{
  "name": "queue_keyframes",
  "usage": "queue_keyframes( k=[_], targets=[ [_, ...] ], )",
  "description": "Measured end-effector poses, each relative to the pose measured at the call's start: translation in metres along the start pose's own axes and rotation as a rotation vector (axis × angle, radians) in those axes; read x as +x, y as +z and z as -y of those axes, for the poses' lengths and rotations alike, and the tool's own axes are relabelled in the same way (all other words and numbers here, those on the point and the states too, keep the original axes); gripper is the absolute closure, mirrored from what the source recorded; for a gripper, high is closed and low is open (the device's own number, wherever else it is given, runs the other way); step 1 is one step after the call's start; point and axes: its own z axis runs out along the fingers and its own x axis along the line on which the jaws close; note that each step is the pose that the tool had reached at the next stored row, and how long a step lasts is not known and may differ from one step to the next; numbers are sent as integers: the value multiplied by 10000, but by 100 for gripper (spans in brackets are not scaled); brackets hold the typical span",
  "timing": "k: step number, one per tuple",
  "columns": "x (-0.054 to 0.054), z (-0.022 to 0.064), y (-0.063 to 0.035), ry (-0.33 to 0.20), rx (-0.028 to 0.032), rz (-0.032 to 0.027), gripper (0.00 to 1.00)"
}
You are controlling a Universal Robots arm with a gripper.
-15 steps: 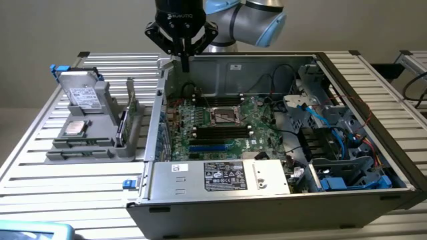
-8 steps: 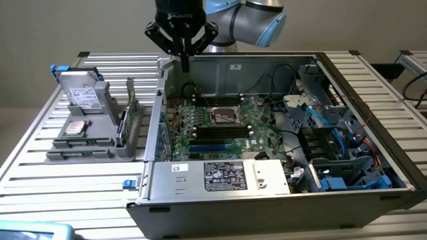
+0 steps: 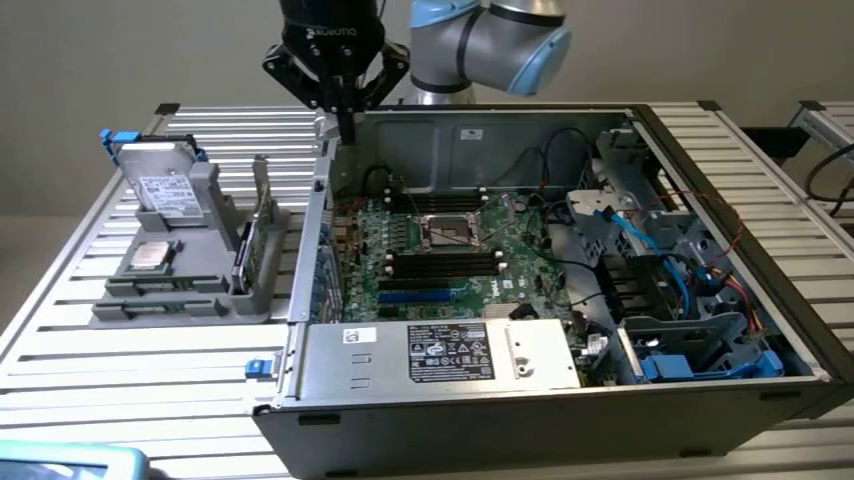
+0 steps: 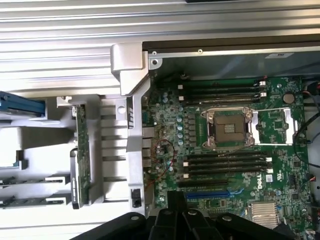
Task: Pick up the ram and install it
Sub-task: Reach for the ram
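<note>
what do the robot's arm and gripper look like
The arm is silver-grey, with rounded joints and light blue caps. The gripper is black, with small white lettering on its body and angular linkage fingers that taper to slim tips.

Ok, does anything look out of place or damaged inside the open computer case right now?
One oddity: a thin red wire loops loose over the green motherboard, close to the silver case edge. Nothing else looks askew or damaged.
</note>
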Motion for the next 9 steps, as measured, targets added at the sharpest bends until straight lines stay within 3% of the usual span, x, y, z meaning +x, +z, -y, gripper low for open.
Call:
queue_keyframes(
  k=[9],
  targets=[
    [410,31,29,2,5,-26,89]
  ],
)
